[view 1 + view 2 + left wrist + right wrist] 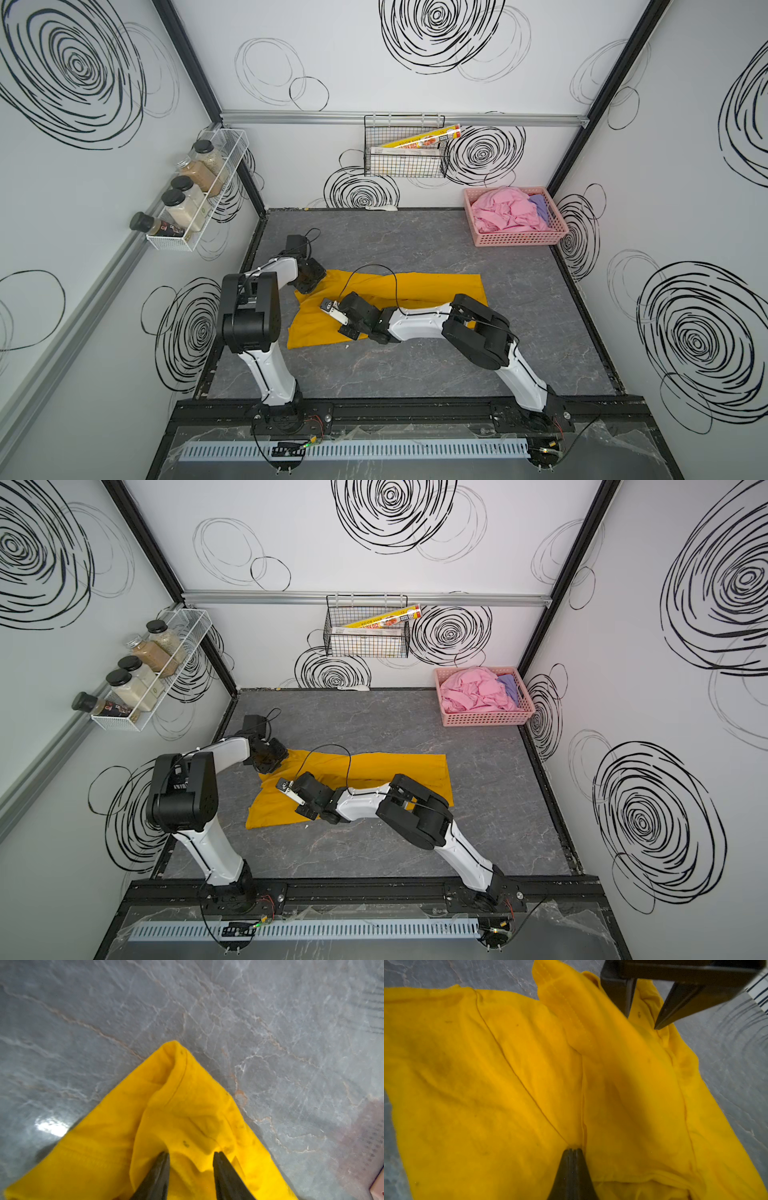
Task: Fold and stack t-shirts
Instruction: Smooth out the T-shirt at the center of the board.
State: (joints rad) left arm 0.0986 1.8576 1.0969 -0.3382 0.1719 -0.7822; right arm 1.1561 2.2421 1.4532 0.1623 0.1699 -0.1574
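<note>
Yellow shirt [436,286] is lying mid-frame on the table [415,365], mid-fold. Right claw [573,1150] is clenching a pinch of it, while left claw [191,1154] is hovering released over a corner. Guessing left is needing a grab next.

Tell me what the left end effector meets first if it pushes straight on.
The yellow t-shirt; the left end effector stands open right at its bunched corner, probably touching it.

Top views look down on the table [415,365]; both wrist views closely share the yellow t-shirt [187,1105].
</note>
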